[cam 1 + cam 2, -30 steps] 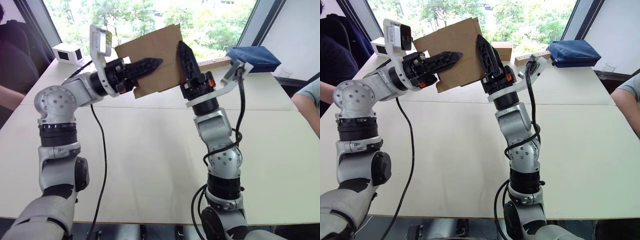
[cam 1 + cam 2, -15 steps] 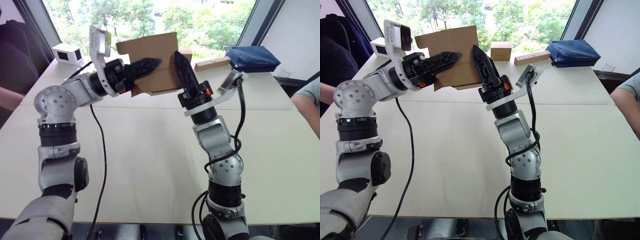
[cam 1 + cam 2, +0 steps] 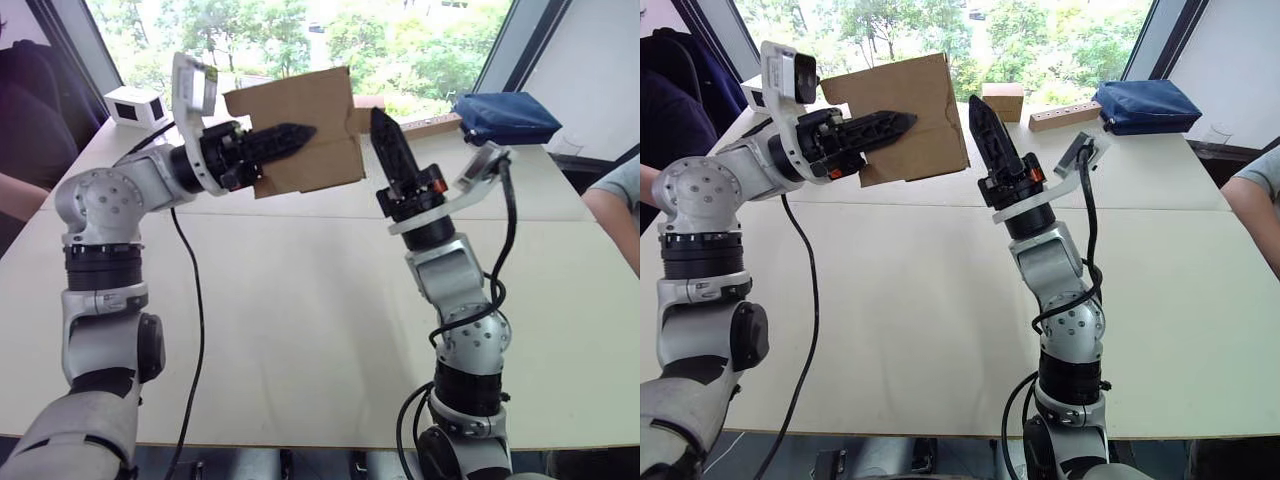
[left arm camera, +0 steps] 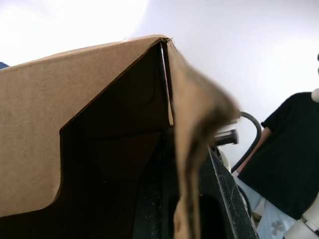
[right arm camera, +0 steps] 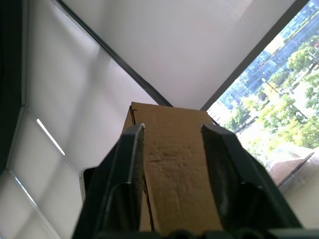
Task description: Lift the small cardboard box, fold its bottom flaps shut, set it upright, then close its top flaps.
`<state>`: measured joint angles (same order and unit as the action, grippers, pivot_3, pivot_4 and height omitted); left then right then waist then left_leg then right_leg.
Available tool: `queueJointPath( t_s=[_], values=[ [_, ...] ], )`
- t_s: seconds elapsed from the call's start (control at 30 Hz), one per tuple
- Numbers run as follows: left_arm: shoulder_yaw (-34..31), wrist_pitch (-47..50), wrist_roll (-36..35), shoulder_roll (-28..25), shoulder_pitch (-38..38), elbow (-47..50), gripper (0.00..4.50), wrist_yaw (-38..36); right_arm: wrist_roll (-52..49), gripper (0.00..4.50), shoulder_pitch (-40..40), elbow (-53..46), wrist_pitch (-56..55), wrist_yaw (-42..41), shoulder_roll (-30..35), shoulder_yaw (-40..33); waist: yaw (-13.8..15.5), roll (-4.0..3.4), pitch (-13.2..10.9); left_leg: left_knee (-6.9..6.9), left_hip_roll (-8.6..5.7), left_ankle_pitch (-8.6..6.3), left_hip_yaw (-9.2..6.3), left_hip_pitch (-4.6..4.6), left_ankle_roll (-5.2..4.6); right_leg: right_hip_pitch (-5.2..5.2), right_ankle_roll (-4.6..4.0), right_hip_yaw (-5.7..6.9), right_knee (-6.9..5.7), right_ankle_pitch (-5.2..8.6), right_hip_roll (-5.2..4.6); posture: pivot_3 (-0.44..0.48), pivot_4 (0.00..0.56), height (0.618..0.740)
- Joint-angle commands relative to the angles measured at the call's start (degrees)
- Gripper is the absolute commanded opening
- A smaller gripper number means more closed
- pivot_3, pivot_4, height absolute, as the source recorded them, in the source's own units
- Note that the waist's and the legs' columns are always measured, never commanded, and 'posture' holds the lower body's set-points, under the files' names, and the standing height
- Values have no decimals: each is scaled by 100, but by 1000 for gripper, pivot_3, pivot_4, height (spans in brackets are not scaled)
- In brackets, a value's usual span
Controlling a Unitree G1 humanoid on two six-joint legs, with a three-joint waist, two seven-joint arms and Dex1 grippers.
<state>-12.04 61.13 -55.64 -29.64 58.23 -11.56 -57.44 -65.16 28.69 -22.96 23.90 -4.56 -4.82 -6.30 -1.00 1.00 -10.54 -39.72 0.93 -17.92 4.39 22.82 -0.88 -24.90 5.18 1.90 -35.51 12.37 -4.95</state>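
- The small cardboard box [image 3: 300, 130] is held up in the air above the far part of the table [image 3: 300, 300], tilted, with one broad brown face toward the camera.
- The left gripper [image 3: 285, 138] reaches in from the left and is clamped on the box: one black finger lies across the outside of the near face, and the left wrist view shows a panel of the box [image 4: 75, 124] pinched between the fingers, with the dark inside of the box visible.
- The right gripper [image 3: 390, 140] points upward just beside the box's right edge; its fingers stand narrowly apart, with the cardboard [image 5: 174, 164] seen between them in the right wrist view. Whether they touch the box I cannot tell.
- On the far side of the table sit a squarer brown box [image 3: 1001, 102], a long tan bar [image 3: 1065, 116] and a blue pouch [image 3: 1145, 105].
- A white device [image 3: 135, 105] sits at the far left.
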Motion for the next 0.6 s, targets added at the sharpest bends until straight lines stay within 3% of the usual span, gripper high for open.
queueJointPath(
  t_s=[0.03,0.6],
  values=[
    [-60,-43,-42,-51,149,100,0,-59,-126,110,14,-277,-92,27,-47,-24,0,0,0,0,0,0,0,0,0,0,0,0,0,0,0,0,150,740],
    [275,-68,166,-85,135,131,0,-349,468,110,40,-515,545,-579,849,733,3,0,0,1,0,-5,0,1,-8,-1,0,0,0,0,1,0,150,740]
  ],
)
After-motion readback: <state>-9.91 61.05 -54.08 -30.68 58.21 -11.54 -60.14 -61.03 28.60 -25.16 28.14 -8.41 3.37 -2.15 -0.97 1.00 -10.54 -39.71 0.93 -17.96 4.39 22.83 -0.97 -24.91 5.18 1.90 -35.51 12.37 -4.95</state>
